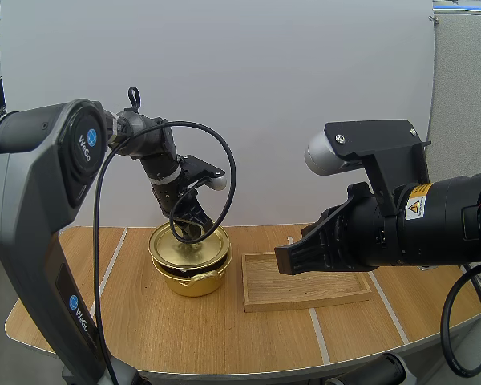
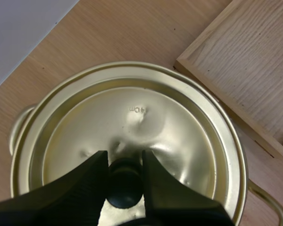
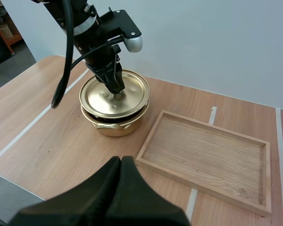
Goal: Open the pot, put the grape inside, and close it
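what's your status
Left gripper shut on lid knob, over pot. Right gripper shut, empty, near wooden tray. Nothing in the way.

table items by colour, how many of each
gold: 2, the pot and its lid
wood: 1, the tray
total: 3

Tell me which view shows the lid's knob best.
The left wrist view: the black knob sits pinched between the left end effector's fingers. In the high and right wrist views that end effector hides the knob, atop the gold lid.
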Robot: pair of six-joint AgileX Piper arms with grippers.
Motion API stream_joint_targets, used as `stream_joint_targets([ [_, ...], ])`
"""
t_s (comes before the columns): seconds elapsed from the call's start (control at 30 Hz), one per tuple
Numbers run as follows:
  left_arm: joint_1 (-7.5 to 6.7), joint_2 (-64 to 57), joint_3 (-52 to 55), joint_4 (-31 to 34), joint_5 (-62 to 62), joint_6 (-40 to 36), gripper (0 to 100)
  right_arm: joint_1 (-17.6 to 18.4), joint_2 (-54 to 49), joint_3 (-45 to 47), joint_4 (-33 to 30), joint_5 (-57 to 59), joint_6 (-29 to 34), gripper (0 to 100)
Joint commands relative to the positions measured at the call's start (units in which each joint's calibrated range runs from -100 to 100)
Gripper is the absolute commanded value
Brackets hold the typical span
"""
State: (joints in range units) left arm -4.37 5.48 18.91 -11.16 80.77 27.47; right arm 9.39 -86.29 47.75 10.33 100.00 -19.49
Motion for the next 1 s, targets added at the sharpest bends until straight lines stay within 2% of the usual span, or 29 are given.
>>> stream_joint_targets([
  [0.0,-0.14,0.7,0.1,-2.5,2.3,0.9,0,-0.2,-0.6,0.2,0.6,0.0,-0.6,0],
  [0.83,-0.14,4.2,1.8,-3.0,5.0,2.1,0,-0.2,-0.6,0.2,0.6,0.0,-0.6,0],
  [0.9,-0.14,4.2,1.8,-3.0,5.2,2.1,5,-0.2,-0.6,0.2,0.6,0.0,-0.6,0],
  [0.97,-0.14,4.0,1.8,-3.0,6.4,2.5,23,-0.2,-0.6,0.2,0.6,0.0,-0.6,0],
])
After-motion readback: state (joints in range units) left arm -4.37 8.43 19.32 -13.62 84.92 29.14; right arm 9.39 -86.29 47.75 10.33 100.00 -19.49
